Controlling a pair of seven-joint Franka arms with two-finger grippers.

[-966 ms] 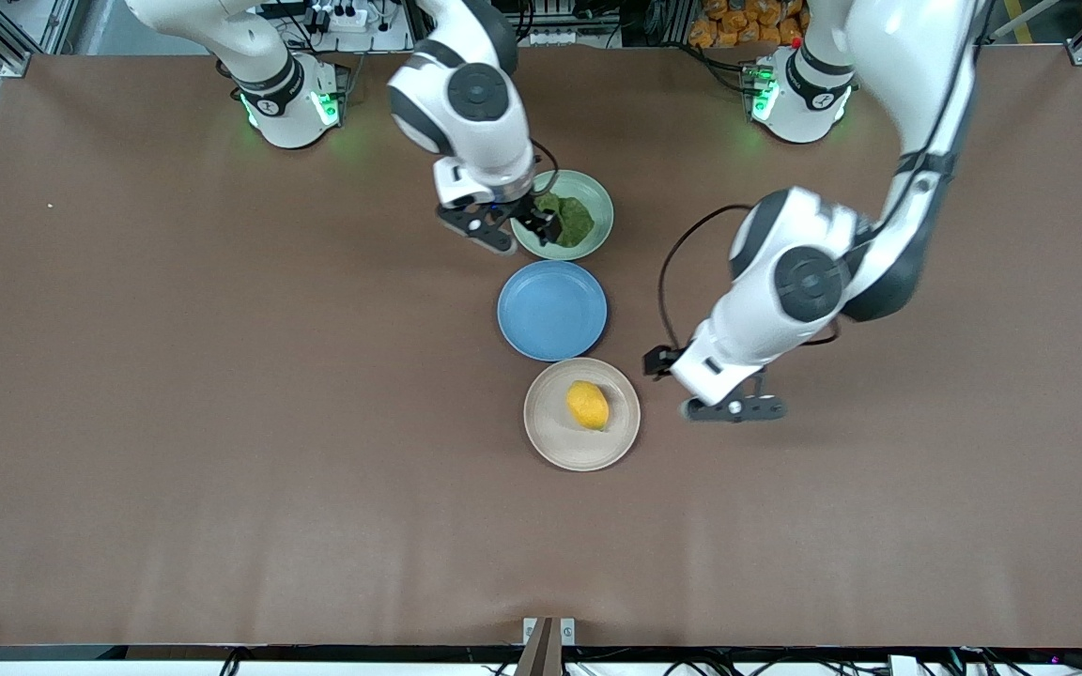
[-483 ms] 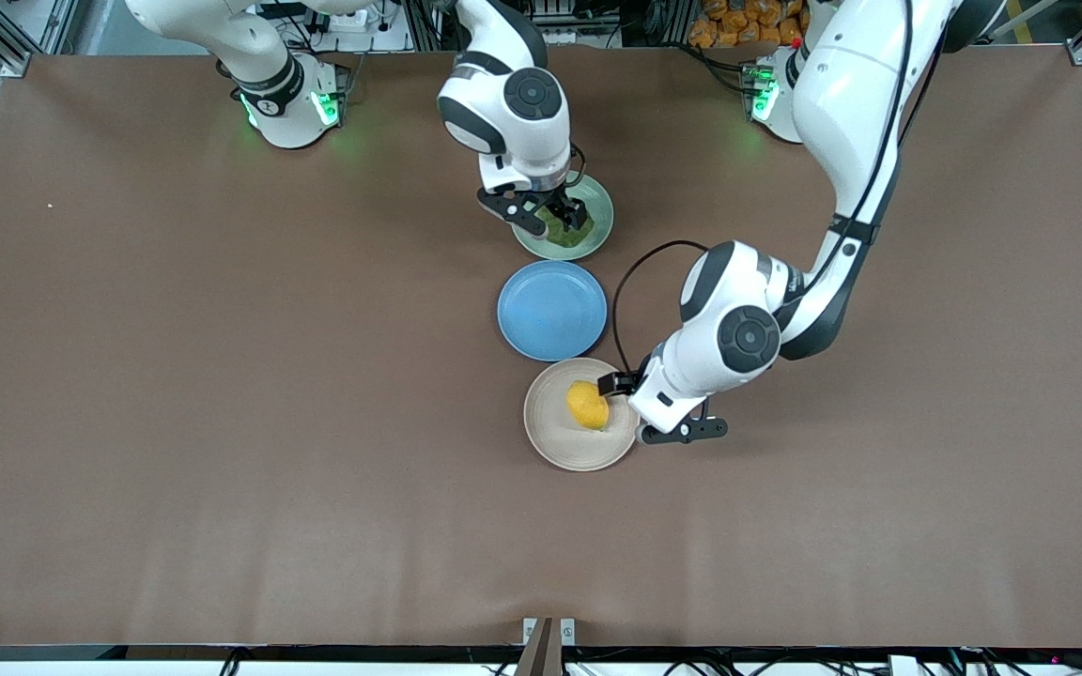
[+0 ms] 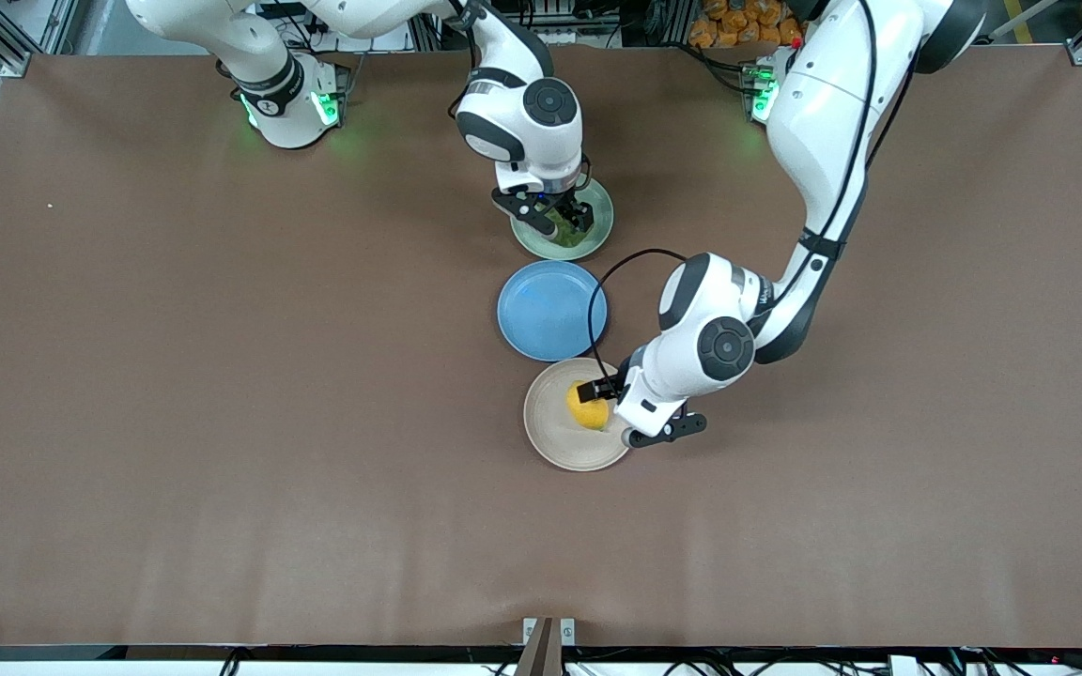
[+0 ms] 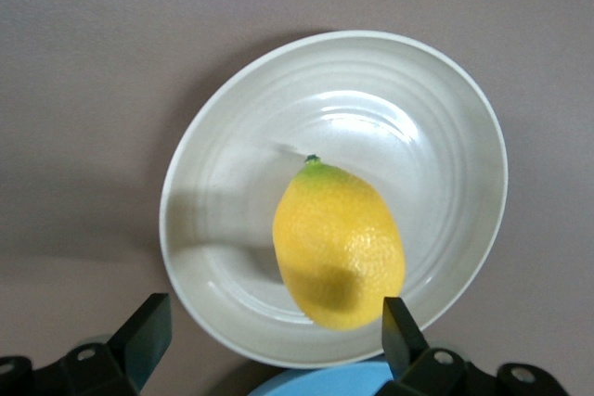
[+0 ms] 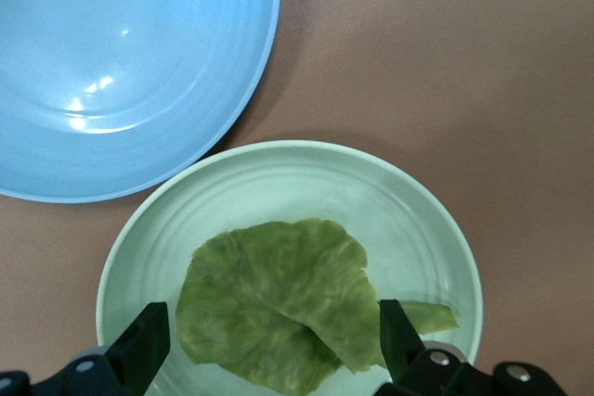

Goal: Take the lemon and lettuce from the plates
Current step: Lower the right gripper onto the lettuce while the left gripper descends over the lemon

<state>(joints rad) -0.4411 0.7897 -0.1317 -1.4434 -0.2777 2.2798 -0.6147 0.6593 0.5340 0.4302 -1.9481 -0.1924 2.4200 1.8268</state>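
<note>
Low in the frame's middle, the left gripper [image 4: 269,340] hangs released over the lemon [image 4: 339,245] on the beige plate [image 4: 445,118]. Higher up, the right gripper [image 5: 269,340] spreads over the lettuce [image 5: 278,308] on the green plate [image 5: 278,173]; only the wrist views show both gaps.

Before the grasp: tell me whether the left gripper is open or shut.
Open. The left gripper has its fingers spread wide above the lemon.
</note>
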